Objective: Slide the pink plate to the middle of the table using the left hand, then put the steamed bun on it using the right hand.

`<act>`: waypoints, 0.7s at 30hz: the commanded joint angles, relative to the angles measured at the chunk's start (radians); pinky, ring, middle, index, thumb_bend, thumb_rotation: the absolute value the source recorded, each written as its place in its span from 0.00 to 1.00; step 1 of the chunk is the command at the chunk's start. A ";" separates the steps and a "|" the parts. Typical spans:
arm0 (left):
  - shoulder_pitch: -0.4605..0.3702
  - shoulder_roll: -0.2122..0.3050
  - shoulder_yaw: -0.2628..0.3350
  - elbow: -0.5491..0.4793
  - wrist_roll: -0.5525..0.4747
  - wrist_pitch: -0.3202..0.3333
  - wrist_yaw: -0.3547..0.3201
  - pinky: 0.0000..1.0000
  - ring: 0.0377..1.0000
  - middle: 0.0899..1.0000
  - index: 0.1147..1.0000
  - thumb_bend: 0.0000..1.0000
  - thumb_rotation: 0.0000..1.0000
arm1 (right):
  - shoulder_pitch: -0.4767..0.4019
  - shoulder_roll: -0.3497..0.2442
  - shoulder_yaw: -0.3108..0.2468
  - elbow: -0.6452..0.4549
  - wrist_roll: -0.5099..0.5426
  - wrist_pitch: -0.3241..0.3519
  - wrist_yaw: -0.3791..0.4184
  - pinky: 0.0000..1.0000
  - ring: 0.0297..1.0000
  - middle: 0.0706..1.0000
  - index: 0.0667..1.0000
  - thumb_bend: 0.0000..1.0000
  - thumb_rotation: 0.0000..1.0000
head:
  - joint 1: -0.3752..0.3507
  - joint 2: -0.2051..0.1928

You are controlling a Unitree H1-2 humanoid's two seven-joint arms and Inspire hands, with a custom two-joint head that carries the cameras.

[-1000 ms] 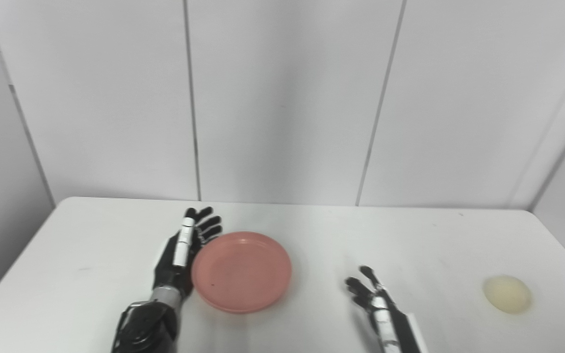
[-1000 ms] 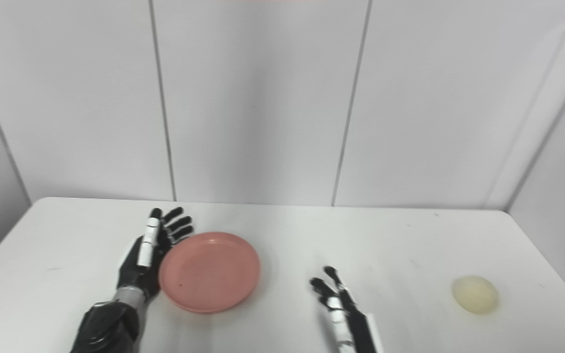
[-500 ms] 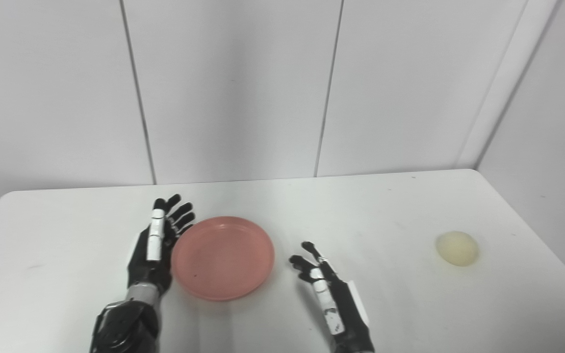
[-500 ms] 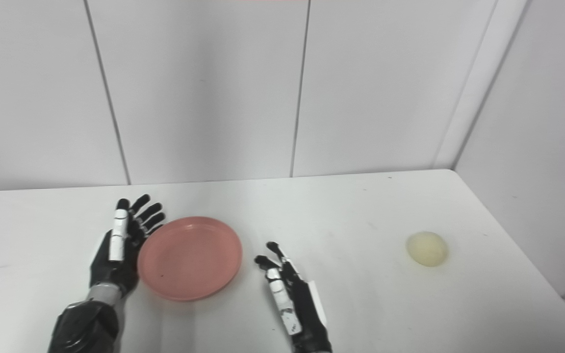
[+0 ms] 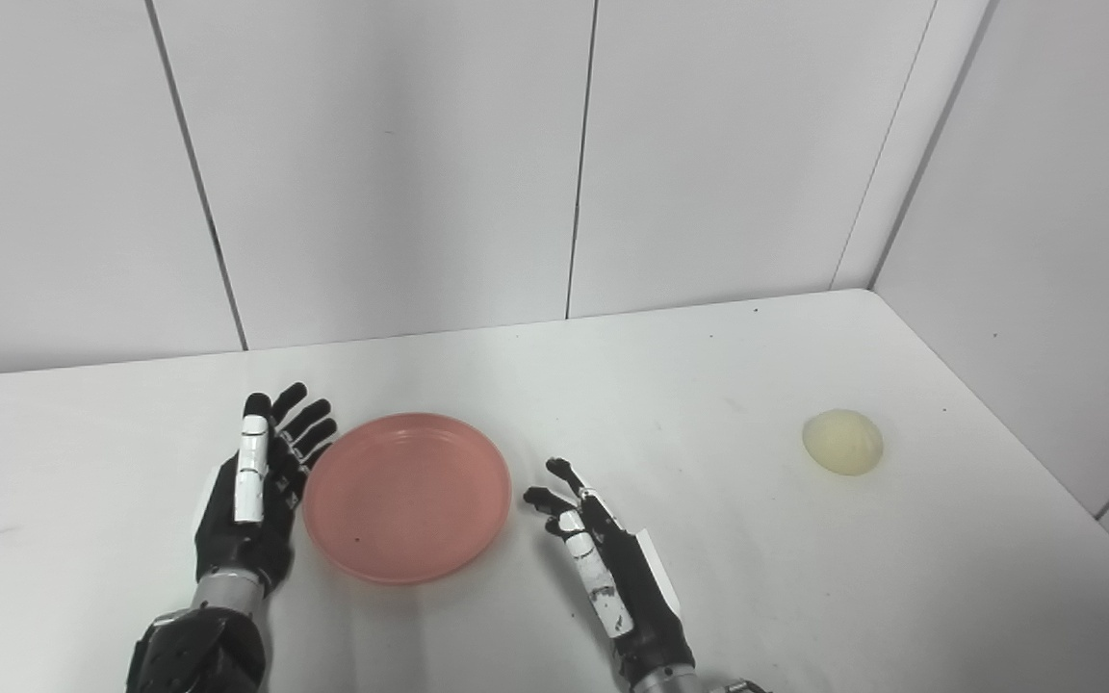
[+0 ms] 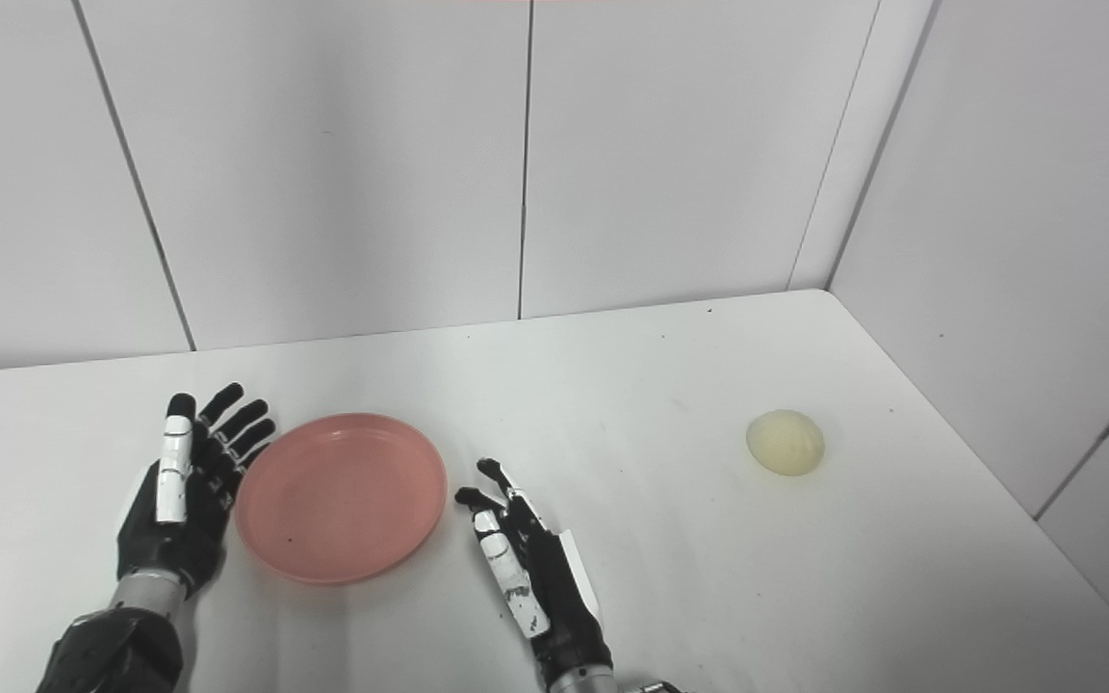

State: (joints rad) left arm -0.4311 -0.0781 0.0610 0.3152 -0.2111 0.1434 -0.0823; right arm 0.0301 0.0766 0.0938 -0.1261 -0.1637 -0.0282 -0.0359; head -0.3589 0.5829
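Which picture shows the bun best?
The right eye view: the bun sits farther in from the picture's right edge, with more bare table around it. The left eye view shows the same whole bun, just as clear, only nearer the picture's edge.

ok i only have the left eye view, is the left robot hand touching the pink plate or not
observer: The right eye view gives a second angle: the left robot hand is open against the left rim of the pink plate, with no table showing between.
operator: and the right one
observer: There a thin strip of table shows between the open right robot hand and the plate.
operator: bun near the wall
observer: That view shows more of the table's right edge; the steamed bun sits well apart from it.
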 commanded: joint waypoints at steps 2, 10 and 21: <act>-0.008 -0.013 -0.012 -0.019 -0.009 0.005 -0.013 0.84 0.84 0.81 0.81 0.73 0.91 | 0.002 0.003 0.004 -0.026 -0.002 0.003 -0.003 0.86 0.85 0.79 0.90 0.57 1.00 | 0.000 -0.002; -0.012 -0.015 -0.004 0.009 -0.013 -0.010 -0.014 0.85 0.84 0.82 0.82 0.73 0.90 | 0.000 -0.012 0.005 0.012 -0.114 -0.128 -0.082 0.77 0.82 0.84 0.85 0.53 1.00 | -0.010 -0.018; -0.026 -0.025 -0.001 0.048 -0.006 -0.038 -0.008 0.84 0.83 0.80 0.81 0.72 0.90 | -0.091 -0.109 -0.164 -0.158 -0.209 -0.051 -0.149 0.78 0.83 0.85 0.87 0.77 0.96 | -0.013 -0.037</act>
State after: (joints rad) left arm -0.4369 -0.0904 0.0628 0.3472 -0.2135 0.1089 -0.0933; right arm -0.0279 -0.0112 -0.0504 -0.2375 -0.3526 -0.0938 -0.1766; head -0.3712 0.5492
